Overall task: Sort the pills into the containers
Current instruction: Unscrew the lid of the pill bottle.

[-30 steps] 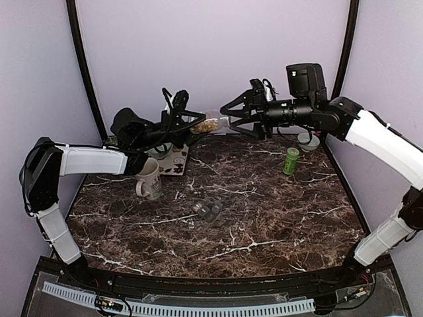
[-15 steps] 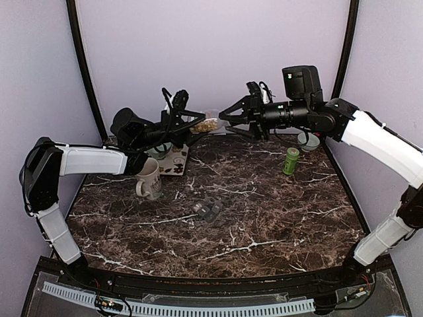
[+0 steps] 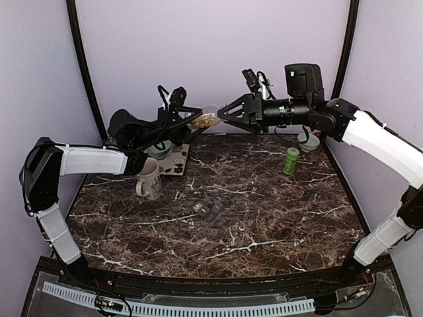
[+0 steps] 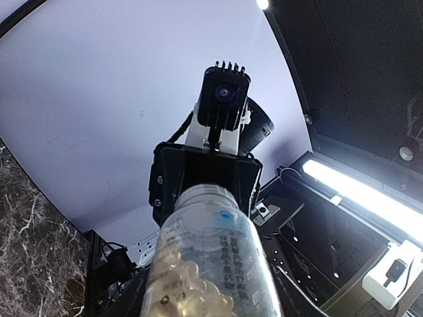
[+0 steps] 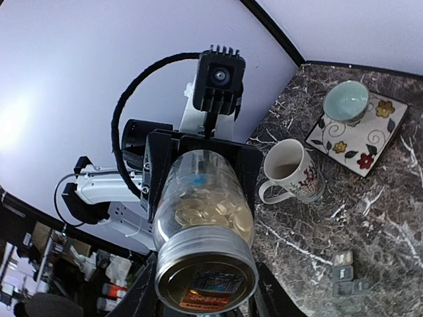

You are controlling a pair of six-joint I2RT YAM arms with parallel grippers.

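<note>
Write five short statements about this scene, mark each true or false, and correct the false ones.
1. The clear jar of tan pills is held in the air, with the left gripper on one end and the right gripper on its lidded end. True.
2. The white mug lies on its side. False: it stands upright on the table.
3. The grey compartment strip lies on the table, untouched. True.
4. The green bottle stands beside the mug. False: it stands on the right side of the table, far from the mug.
5. The teal bowl sits on a flowered tile. True.
</note>
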